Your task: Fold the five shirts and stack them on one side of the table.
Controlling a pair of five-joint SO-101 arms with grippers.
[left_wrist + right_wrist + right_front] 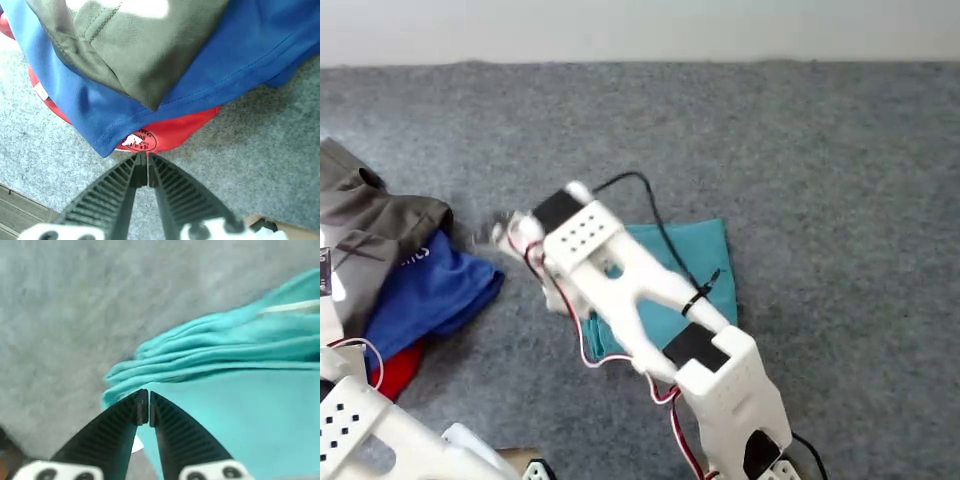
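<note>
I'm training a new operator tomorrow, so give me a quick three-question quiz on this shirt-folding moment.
1. True or false: the teal shirt touches the blue shirt.
2. Fill the gap: in the pile, the blue shirt lies under the grey shirt and over the ____ shirt.
3. Going by its own wrist view, the right gripper is: A) wide open above bare table, B) shut, with its tips over the teal shirt's edge, C) carrying a shirt in the air.

Key
1. False: bare table lies between them.
2. The red shirt.
3. B
</note>
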